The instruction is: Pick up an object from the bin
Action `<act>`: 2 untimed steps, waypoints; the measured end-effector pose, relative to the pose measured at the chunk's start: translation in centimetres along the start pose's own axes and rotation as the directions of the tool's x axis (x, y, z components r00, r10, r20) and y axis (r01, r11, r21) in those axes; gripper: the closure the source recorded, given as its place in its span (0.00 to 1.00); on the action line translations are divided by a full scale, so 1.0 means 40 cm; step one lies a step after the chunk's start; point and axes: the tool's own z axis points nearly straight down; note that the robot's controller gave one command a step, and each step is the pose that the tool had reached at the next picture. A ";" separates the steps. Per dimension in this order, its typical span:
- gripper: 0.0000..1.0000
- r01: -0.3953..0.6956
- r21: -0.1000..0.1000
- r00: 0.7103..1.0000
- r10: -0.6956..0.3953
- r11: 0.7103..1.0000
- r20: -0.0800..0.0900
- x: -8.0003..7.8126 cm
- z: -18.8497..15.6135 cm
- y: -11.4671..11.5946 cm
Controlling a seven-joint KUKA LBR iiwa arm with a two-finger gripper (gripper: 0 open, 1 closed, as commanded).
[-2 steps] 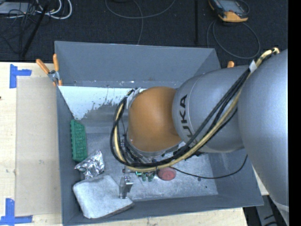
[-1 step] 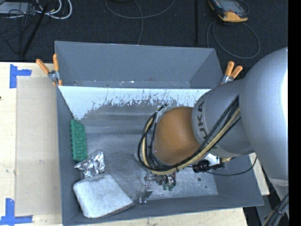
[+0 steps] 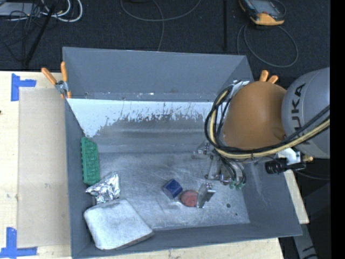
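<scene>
My gripper [image 3: 204, 197] hangs low over the bin floor at the front right, under the orange wrist cover. One metal finger [image 3: 205, 194] stands just right of a small red round disc [image 3: 188, 199], touching or nearly touching its edge. A small dark blue cube [image 3: 172, 188] lies just left of the disc. Nothing shows between the fingers.
A green ridged block [image 3: 90, 159] lies against the left wall. A crumpled piece of foil [image 3: 105, 189] sits below it, and a white-grey sponge pad [image 3: 117, 224] fills the front left corner. The arm and its cables cover the bin's right side.
</scene>
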 end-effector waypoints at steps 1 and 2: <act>0.00 0.030 -0.003 1.000 -0.030 1.000 -0.003 0.032 0.275 -0.060; 1.00 0.026 -0.005 1.000 -0.026 1.000 0.009 0.022 0.266 -0.061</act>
